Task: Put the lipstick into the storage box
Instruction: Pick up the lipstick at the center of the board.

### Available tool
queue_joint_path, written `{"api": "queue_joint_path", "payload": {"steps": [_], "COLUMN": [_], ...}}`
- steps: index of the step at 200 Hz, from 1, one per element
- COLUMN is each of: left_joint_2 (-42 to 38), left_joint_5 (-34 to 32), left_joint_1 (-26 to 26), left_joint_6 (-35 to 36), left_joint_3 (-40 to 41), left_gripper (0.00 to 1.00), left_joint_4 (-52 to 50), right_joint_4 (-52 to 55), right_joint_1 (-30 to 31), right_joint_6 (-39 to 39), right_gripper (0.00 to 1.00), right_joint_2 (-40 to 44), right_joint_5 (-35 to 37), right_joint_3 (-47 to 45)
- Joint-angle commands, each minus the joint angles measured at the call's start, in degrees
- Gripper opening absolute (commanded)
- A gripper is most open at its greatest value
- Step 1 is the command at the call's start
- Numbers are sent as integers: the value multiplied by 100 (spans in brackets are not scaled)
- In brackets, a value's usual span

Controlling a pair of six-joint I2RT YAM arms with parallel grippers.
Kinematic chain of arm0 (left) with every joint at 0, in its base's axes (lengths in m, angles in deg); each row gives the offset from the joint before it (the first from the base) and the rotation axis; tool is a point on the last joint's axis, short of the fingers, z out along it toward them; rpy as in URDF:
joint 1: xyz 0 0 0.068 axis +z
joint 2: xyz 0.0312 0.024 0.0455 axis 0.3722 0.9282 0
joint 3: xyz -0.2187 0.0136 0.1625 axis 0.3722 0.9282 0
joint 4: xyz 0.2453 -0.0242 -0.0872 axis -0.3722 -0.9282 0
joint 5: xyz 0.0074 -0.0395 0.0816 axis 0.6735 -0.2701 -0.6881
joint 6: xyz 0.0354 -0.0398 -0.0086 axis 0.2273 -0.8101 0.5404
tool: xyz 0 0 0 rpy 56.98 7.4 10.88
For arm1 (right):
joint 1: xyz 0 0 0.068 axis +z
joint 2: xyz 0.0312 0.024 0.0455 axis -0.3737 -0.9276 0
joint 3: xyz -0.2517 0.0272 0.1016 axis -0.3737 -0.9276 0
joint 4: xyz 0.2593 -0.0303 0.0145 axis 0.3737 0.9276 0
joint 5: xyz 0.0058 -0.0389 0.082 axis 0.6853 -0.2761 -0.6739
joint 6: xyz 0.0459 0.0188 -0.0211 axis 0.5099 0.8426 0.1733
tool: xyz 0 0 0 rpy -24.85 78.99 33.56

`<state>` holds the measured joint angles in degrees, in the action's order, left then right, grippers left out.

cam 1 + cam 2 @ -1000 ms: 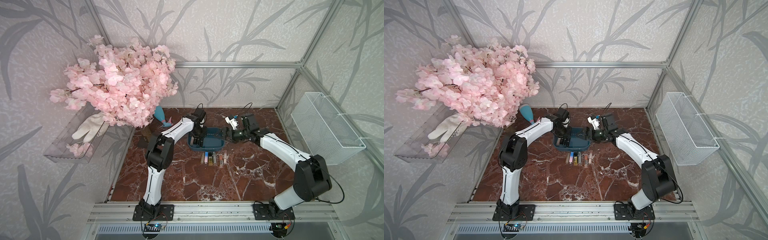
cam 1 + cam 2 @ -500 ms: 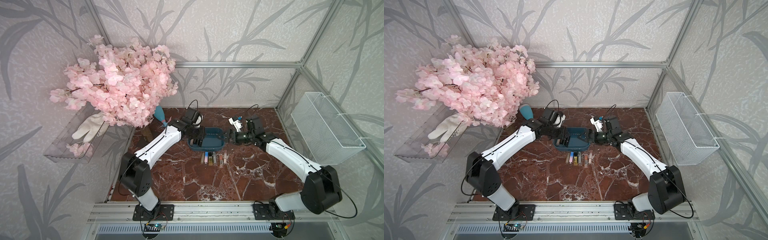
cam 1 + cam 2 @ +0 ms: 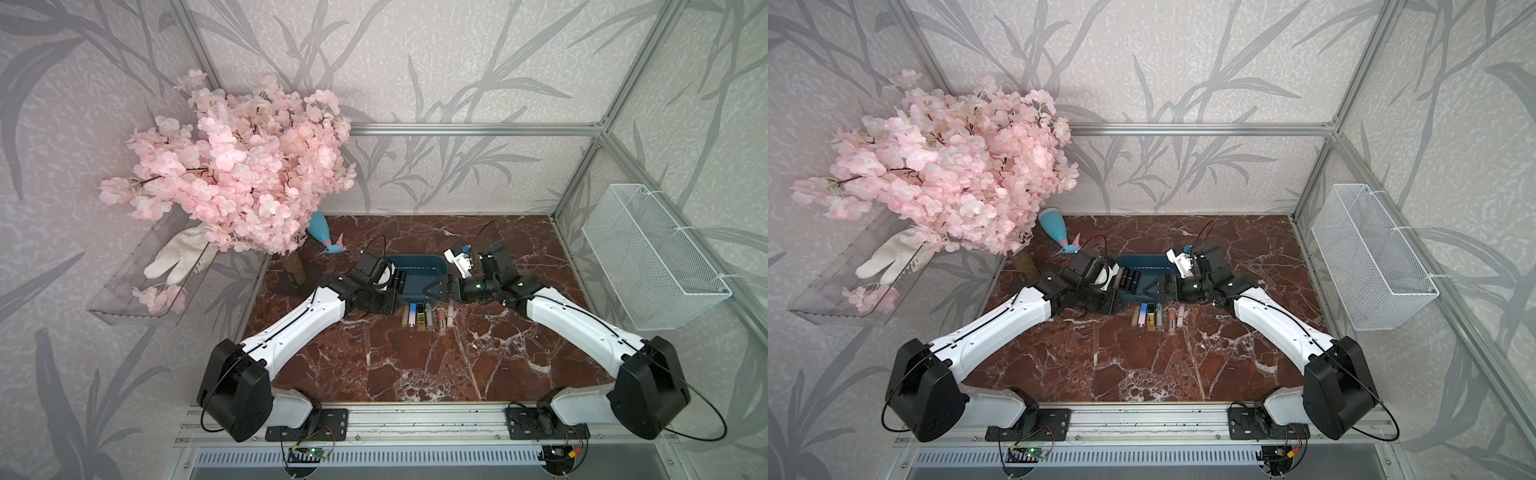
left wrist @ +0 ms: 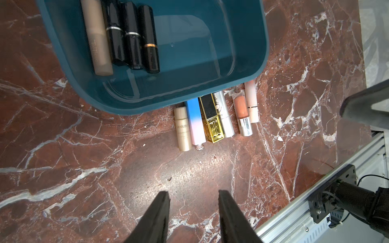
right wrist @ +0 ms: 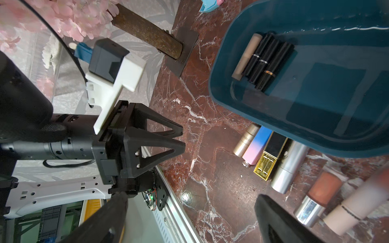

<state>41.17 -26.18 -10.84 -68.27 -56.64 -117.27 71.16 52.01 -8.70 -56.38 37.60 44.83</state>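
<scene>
Six lipsticks (image 4: 212, 117) packed at six o'clock of storage box (image 4: 189, 52); left tool (image 4: 194, 192) narrow, right tool (image 5: 192, 196) wide, both empty; I risk knocking neighbours.

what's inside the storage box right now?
In the storage box: one beige tube and three black lipsticks, side by side at one end; the rest of the floor is bare. Under those tubes: hidden.
</scene>
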Motion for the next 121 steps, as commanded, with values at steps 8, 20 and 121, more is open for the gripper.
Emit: {"api": "queue_joint_path", "payload": {"steps": [8,20,121], "left_joint_2": [32,115,1449], "left_joint_5": [-154,-138,-293], "left_joint_1": [-121,-158,-379], "left_joint_6": [127,113,209], "left_joint_3": [142,201,-245], "left_gripper": [42,42,39], "left_joint_4": [94,177,338], "right_joint_4": [-138,-108,420], "right_joint_1": [39,43,-6], "right_joint_6": [40,9,-540], "right_gripper": [99,99,99], "right_joint_2": [177,194,278], "right_joint_5": [147,155,194], "right_joint_3": [-70,-57,116]}}
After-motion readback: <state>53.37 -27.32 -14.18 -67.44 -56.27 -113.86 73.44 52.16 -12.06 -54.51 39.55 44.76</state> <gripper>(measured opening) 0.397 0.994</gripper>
